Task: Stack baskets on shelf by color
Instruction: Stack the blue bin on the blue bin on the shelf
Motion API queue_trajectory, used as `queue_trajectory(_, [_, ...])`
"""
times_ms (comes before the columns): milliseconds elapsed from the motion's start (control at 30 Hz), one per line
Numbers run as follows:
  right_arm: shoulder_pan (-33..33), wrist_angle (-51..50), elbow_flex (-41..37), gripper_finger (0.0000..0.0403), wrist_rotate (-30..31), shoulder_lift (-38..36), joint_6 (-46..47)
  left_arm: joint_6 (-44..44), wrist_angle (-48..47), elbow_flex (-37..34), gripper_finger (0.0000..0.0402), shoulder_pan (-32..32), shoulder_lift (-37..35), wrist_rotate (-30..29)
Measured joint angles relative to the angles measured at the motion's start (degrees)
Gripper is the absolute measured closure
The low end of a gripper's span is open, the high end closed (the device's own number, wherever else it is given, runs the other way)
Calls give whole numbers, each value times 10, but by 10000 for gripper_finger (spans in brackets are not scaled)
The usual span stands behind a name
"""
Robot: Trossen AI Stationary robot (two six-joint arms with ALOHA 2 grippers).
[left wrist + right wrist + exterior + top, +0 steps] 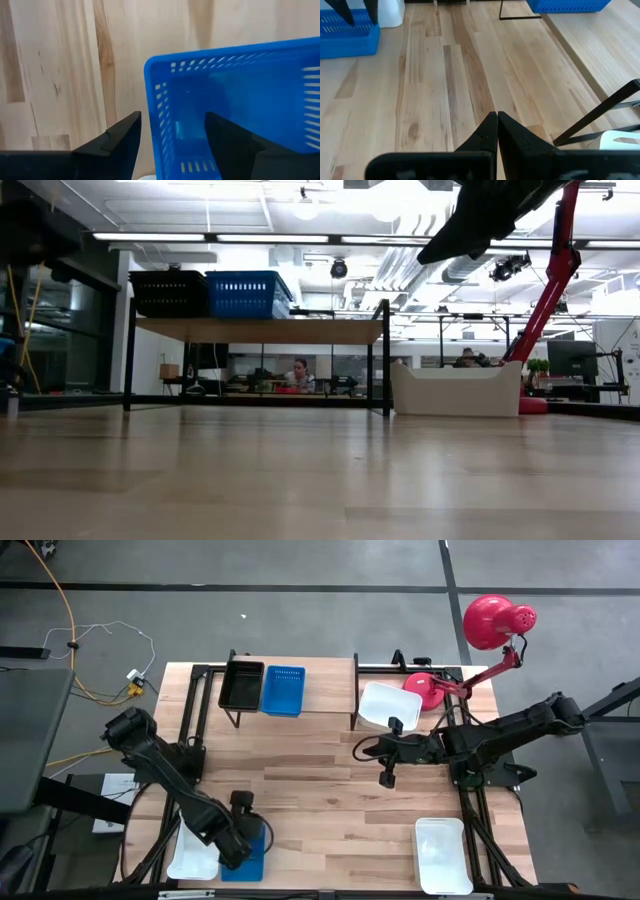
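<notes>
- Counter [330,800] of pale wood planks fills the overhead view, with two dark robot arms reaching over it.
- Left hand [243,840] sits at the near left edge, its fingers spread open, straddling one wall of a small blue perforated plastic basket [240,105].
- Beside that basket, nearer the counter's left edge, lies a larger white plastic tray [192,852].
- Another white rounded tray [441,855] rests at the near right corner.
- Right hand [385,749] hovers above the middle of the counter, its fingers pressed together and holding nothing.
- Farther back stands a low light-wood shelf on thin black legs [325,690].
- On the shelf's left end sit a small black perforated basket [242,685] and a second blue basket [284,690], side by side and touching.
- A third white tray [380,703] sits just beside the shelf's right end.
- A red desk lamp [495,625] stands at the far right corner.
</notes>
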Motion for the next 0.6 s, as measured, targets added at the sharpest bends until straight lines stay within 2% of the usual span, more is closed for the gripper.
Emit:
queue_trajectory(433, [0, 0, 0, 403, 0, 0, -2, -14, 1, 0, 197, 4, 85, 41])
queue_trajectory(600, [0, 0, 0, 403, 0, 0, 0, -2, 1, 0, 240, 4, 97, 46])
